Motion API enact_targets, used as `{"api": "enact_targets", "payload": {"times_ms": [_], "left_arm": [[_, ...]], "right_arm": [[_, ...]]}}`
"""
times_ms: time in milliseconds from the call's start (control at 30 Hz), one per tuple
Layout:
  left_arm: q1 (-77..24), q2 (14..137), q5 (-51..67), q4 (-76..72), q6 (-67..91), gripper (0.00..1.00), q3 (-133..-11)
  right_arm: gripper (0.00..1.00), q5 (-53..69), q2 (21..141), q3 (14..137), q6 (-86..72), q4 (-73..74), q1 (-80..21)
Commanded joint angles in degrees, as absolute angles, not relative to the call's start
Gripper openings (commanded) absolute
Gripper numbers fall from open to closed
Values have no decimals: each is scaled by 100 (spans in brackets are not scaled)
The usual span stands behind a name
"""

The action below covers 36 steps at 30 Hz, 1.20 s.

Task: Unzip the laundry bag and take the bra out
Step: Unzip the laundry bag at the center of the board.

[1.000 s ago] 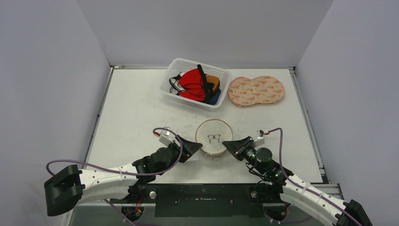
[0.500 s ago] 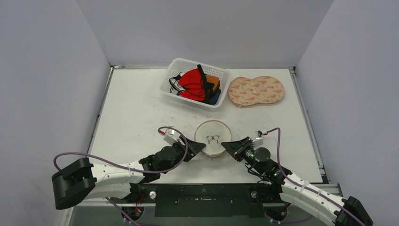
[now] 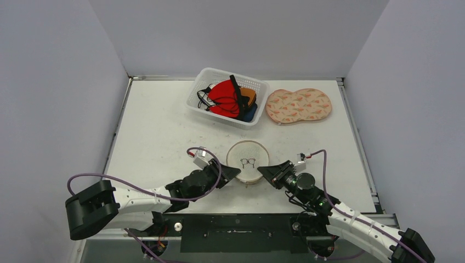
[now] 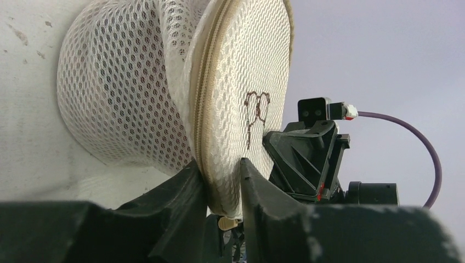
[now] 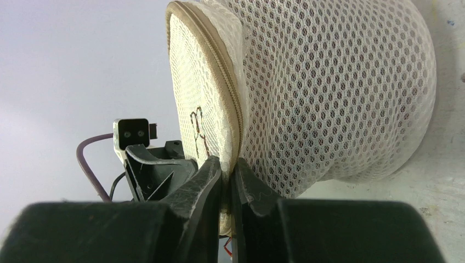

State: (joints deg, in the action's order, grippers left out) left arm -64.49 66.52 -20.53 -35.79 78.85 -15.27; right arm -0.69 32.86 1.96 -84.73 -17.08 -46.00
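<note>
We see a round white mesh laundry bag [image 3: 249, 160] on the tabletop [image 3: 159, 131], low in the centre of the overhead frame, its lid bearing a small spectacles design. The left tool [image 3: 236, 172] meets the bag's rim from the left of the frame, its fingers narrow and pressed on either side of the zip seam [image 4: 198, 93]. The right tool [image 3: 261, 168] pinches the rim on the opposite side, almost fully closed. At upper centre, a white basket [image 3: 194, 93] holds red and dark garments. A peach patterned pad [image 3: 299, 105] lies just beside it.
</note>
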Motion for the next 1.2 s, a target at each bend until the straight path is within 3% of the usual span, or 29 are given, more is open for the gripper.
{"api": "enact_targets", "payload": {"times_ms": [0, 133, 200, 267, 333, 400, 633, 867, 1167], "left_arm": [[-6447, 6580, -2042, -3941, 7817, 22, -1741], [-6446, 6372, -2094, -3717, 7793, 12, -1747], [-6443, 6247, -2108, -3545, 7788, 6, -1770], [-6444, 6121, -2138, -3240, 7778, 0, -1831], [-6449, 5988, -2182, -2936, 7734, 0, -1922], [-6458, 5856, -2211, -2538, 7704, 0, -2071], [-6552, 5687, -2751, 38, 7739, 0, -3342], [-6559, 5772, -3084, 1278, 8350, 0, -3961], [-6491, 5920, -3078, 2526, 9163, 0, -4694]], "right_arm": [[5, -131, 3151, 183, -8396, -1868, -4666], [9, -141, 2968, 321, -8053, -1508, -4676], [28, -128, 2859, 471, -7639, -1232, -4689], [56, -174, 2691, 616, -7279, -838, -4701], [70, -289, 2450, 783, -6908, -344, -4726], [76, -472, 2174, 998, -6455, 259, -4737], [78, -396, 1496, 1623, -4496, 1072, -4755], [76, 878, 1649, 997, -4106, -662, -4755], [63, 1931, 2953, 1265, -3913, -1947, -4873]]}}
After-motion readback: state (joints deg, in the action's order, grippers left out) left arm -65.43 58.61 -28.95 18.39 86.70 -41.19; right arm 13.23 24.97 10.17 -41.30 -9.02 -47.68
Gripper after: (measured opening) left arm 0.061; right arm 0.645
